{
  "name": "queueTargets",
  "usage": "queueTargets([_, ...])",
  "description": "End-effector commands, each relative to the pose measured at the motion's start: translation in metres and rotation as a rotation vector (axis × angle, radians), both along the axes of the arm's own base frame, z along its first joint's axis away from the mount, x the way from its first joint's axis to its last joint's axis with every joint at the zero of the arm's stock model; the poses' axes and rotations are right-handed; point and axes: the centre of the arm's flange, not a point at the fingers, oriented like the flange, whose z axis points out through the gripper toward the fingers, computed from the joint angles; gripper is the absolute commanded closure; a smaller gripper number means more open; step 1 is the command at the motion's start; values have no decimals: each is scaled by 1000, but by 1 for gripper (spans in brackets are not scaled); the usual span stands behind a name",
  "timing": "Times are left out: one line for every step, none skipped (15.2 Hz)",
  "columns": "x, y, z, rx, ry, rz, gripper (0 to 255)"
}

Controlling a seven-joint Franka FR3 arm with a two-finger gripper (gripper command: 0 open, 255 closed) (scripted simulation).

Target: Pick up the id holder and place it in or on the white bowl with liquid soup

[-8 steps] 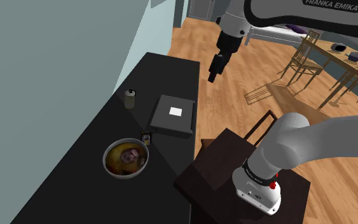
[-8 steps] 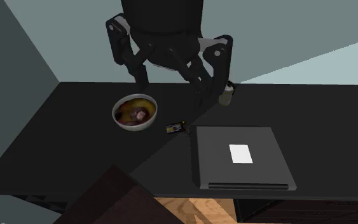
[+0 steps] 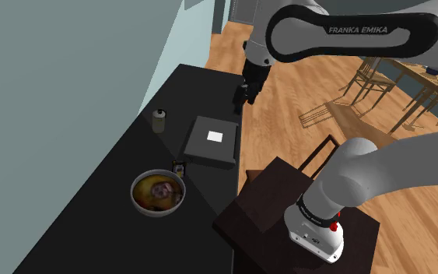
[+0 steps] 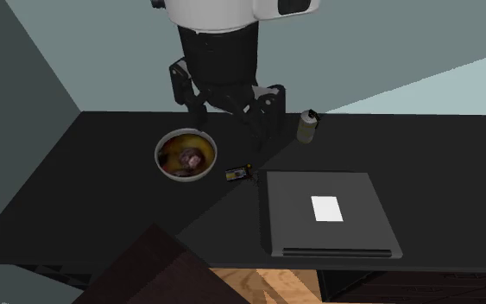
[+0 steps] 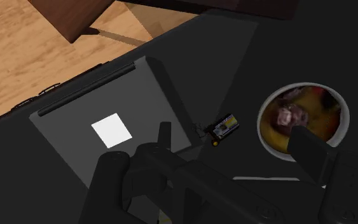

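The id holder (image 3: 179, 166) lay on the black counter (image 3: 92, 218) in the shoulder view. It was a small dark thing just beyond the rim of the bowl (image 3: 157, 213) and near the front corner of a flat grey laptop (image 3: 209, 142). Whether it touched the bowl could not be told. The bowl held yellow-brown soup with a darker lump in it. A small jar (image 3: 159, 121) stood by the wall. The gripper (image 3: 244, 95) hung over the counter's far edge, well apart from the holder. It was black against the black top, so its fingers were hard to separate there. The dark stand (image 3: 268, 198) sat at lower right.

In the second exterior view the holder lay between the bowl and the laptop, close to the laptop's corner and apart from the bowl. The arm (image 4: 219, 34) came down from the top edge, its upper part cut off. The hand hid the counter behind the bowl.

In the wrist view the fingers (image 5: 165, 137) stood apart, released, with nothing clasped. The holder lay on the counter beyond them and showed a yellow patch, perhaps a card. One finger covered part of the bowl's rim.
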Motion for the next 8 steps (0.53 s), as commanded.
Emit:
queueTargets([15,13,-21,-6,1,-26,0])
queueTargets([21,19,-31,-9,2,-39,0])
queueTargets([28,24,-41,-12,3,-51,0])
queueTargets([35,30,-52,-14,4,-63,0])
queueTargets([42,35,-62,-17,6,-76,0])
queueTargets([49,40,-72,-20,7,-88,0])
queueTargets([56,45,-83,-23,8,-100,0])
queueTargets([63,50,-93,-26,9,-113,0])
